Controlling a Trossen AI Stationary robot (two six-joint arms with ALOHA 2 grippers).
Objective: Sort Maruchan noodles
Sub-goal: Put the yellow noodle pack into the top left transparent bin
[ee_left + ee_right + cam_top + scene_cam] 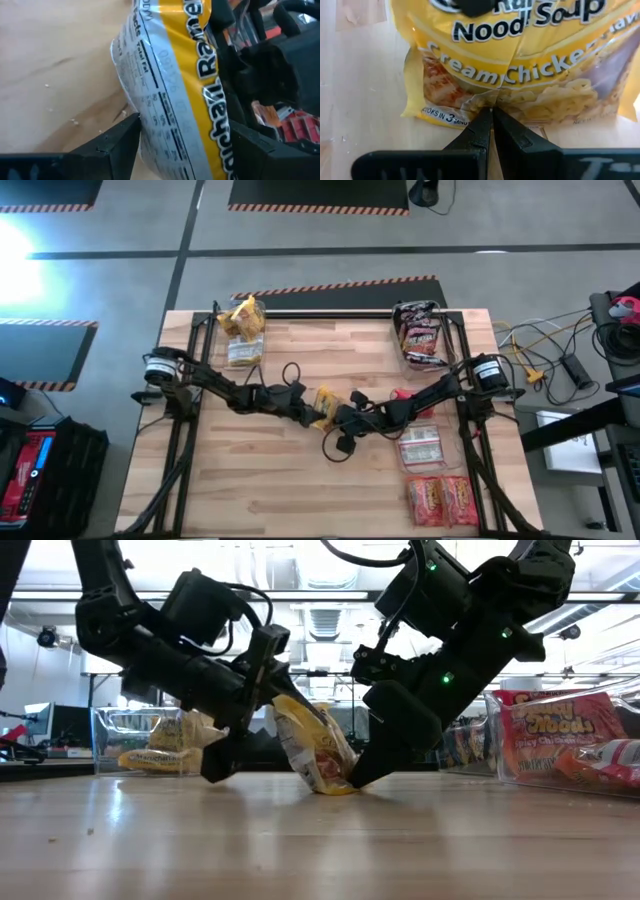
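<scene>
Wooden table [300, 490], clear bins at its corners [243, 330], tangled cables [545, 345] beside it.

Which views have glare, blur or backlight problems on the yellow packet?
High view: blown-out floor glare at the left edge; the yellow packet is small between the left gripper and right gripper. Low view: bright ceiling backlight leaves both arms near-silhouette; the table reflects softly. Left wrist view: packet close, print soft. Right wrist view: print sharp, evenly lit.

Overhead, table-level, two close wrist views
</scene>
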